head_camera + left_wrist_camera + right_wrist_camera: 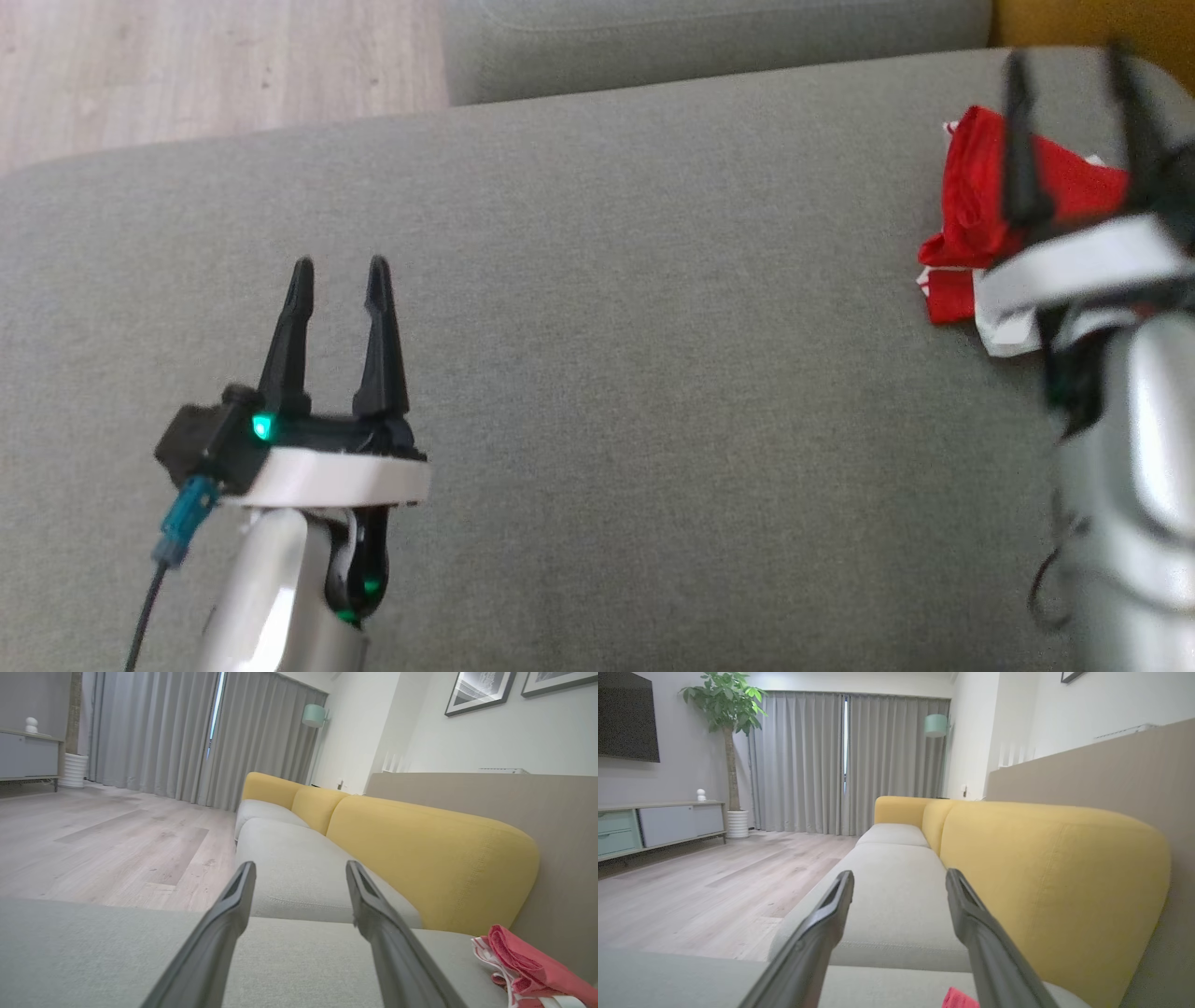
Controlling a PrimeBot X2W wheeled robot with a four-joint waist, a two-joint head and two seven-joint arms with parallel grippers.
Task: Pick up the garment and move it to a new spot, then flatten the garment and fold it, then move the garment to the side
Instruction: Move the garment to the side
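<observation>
Fingers on both grippers stand spread and empty above a grey sofa. At the lower left of the head view, the left gripper hovers over the bare middle of the grey seat cushion. A green light glows at its base and nothing sits between its two dark prongs.

The right gripper, blurred at the far right of that view, has its parted fingers crossing in front of the garment. The garment is a folded red-and-white bundle lying near the cushion's right end. Whether those fingertips touch the cloth cannot be told from the head view. In the right wrist view the gap between them is open and holds nothing, and a scrap of red cloth shows at the bottom edge, just beside the right-hand finger.

Seen from the left wrist, the garment lies at the lower right, well apart from that gripper's open fingers, at the foot of the yellow backrest. Beyond the fingertips a second grey cushion runs along the backrest. Pale wood floor stretches to the left, and grey curtains hang across the far wall.
</observation>
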